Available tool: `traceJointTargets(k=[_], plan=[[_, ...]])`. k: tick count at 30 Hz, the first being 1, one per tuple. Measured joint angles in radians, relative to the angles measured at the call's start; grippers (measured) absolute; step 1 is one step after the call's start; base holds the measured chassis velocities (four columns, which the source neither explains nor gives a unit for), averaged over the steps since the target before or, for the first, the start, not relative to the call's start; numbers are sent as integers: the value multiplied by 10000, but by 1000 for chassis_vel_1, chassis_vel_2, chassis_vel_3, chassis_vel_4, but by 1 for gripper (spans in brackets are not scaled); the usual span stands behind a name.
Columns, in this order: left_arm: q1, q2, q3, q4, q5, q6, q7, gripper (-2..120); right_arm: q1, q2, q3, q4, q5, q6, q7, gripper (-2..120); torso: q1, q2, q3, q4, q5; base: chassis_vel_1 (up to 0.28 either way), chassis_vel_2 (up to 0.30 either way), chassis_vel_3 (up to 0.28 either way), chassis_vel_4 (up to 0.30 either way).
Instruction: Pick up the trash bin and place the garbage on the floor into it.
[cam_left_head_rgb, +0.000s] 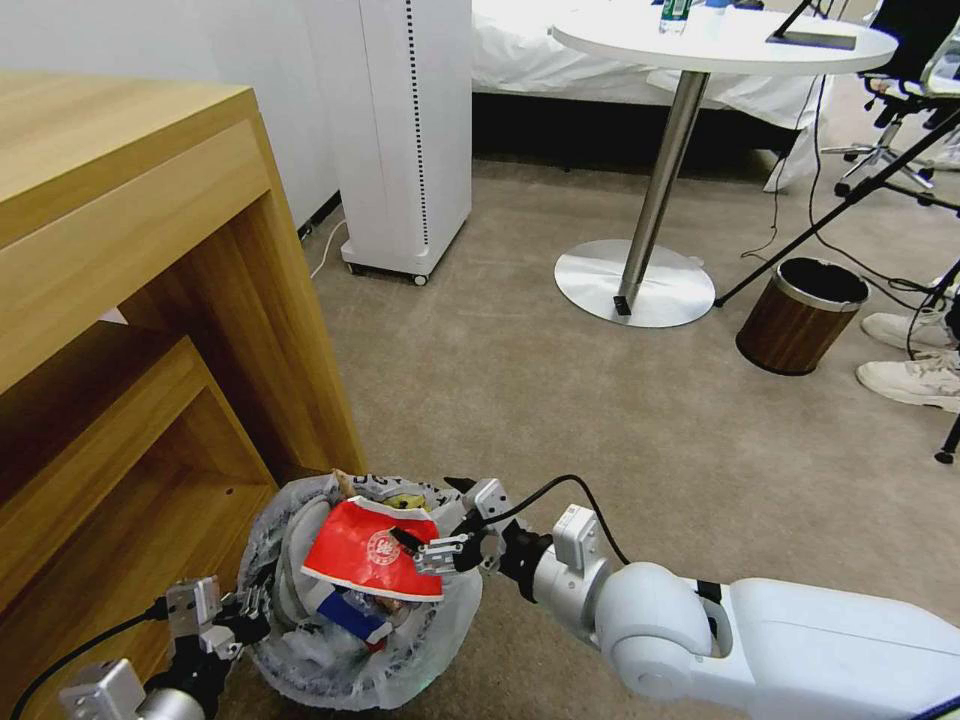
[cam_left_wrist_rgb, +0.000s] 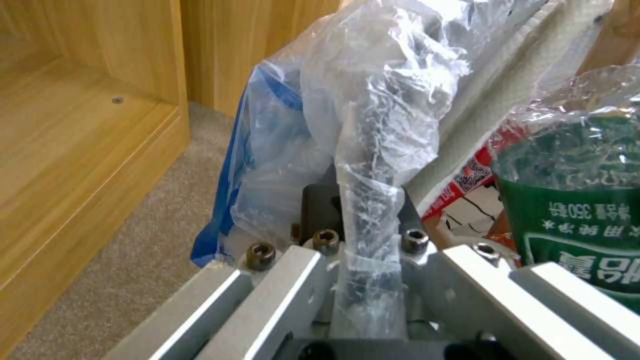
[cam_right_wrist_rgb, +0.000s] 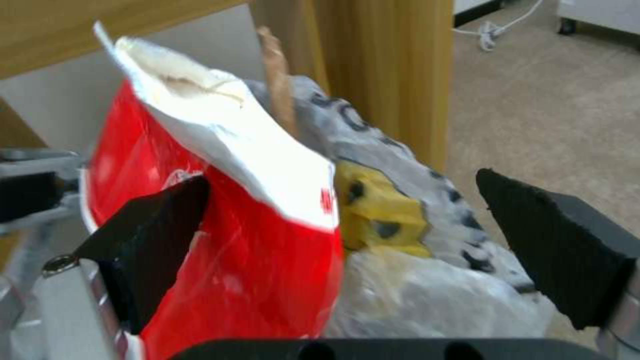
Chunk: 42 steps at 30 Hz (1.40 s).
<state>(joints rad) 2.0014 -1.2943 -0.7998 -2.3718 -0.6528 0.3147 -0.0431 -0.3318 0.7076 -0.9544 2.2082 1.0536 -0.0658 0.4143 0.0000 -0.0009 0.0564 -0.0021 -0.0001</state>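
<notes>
Right gripper (cam_left_head_rgb: 447, 548) spread wide over bin (cam_left_head_rgb: 300, 650), red cup (cam_left_head_rgb: 372, 552) between pads, loose. Left gripper (cam_left_head_rgb: 243, 612) clamped on bagged rim, hard against desk (cam_left_head_rgb: 150, 300). Bare carpet (cam_left_head_rgb: 600, 400) rightward.

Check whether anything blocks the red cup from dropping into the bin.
Yes. The bin is already heaped: the cup lies on top of other litter at the rim. The right gripper is open around it; the left gripper clamps the bin's edge.
</notes>
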Motion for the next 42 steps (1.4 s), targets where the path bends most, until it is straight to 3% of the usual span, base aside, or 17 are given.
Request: traceJointTargets(k=[28,36,42], plan=[[3,125,3,34,-138,-10,-26,0,-242,-316,-174,-16,-173,-70,92,100,0,0,0,-1,1,0,0,0,0],[12,-30,134,40,13,-64,32,0,-254,137,-104,-355,-127,-143,387,100,0,0,0,1,2,0,0,0,0],[-37,-36,114,75,4,-67,42,0,-180,110,-247,-362,-171,9,2,100,0,1,0,0,0,0,0,0,0]])
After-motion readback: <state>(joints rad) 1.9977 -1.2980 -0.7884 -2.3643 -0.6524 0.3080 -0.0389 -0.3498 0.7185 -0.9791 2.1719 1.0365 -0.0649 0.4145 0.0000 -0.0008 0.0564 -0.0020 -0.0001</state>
